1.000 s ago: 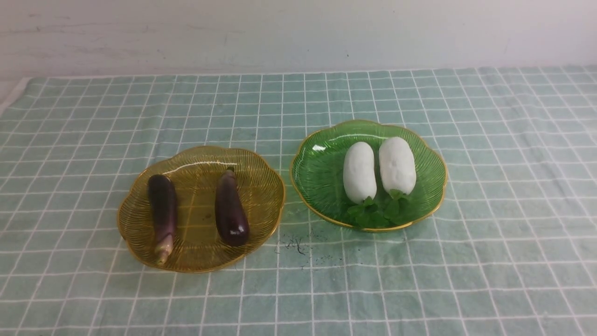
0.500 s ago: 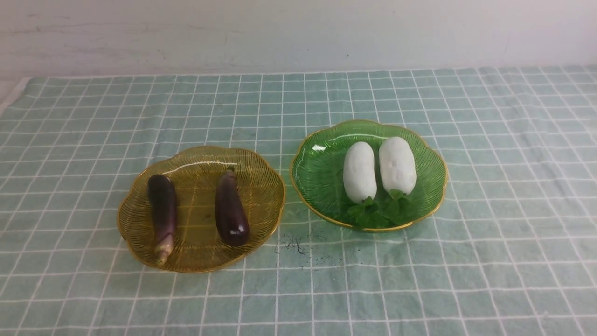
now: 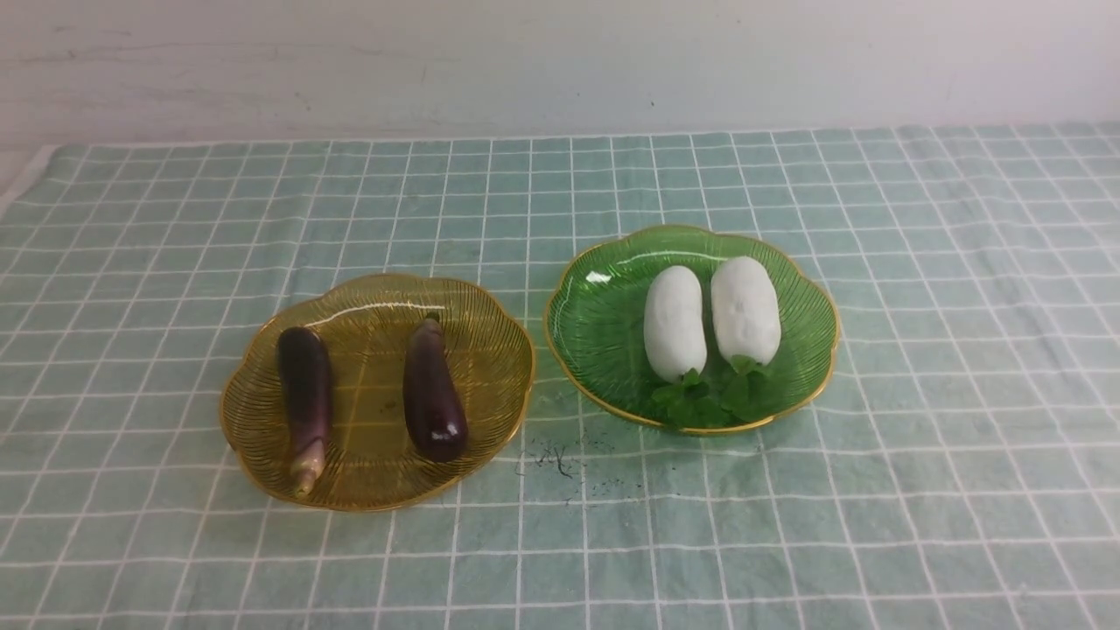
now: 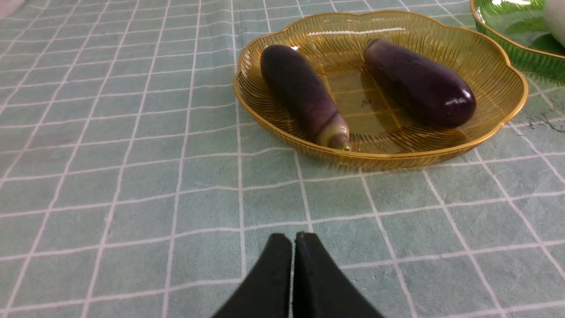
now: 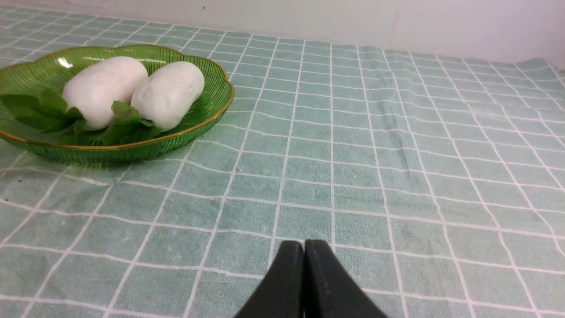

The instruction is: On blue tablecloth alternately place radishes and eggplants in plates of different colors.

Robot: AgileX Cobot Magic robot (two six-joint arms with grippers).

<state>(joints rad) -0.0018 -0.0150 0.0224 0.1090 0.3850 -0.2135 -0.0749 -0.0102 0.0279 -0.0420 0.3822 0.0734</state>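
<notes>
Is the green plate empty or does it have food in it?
It has food in it. Two white radishes lie side by side in the green plate, leafy ends toward the robot.

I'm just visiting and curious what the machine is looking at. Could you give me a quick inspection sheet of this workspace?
Surface: blue tablecloth with white grid lines, slightly wrinkled, a few dark specks near the plates.
Job's things: two eggplants lie apart in the amber plate; two radishes lie side by side in the green plate, leaves toward the robot.
Clutter: nothing seen.
Grippers: left gripper and right gripper both have jaws shut, empty, hanging over bare cloth.
Cables: nothing seen.
Surroundings: plain pale wall behind the table.
</notes>
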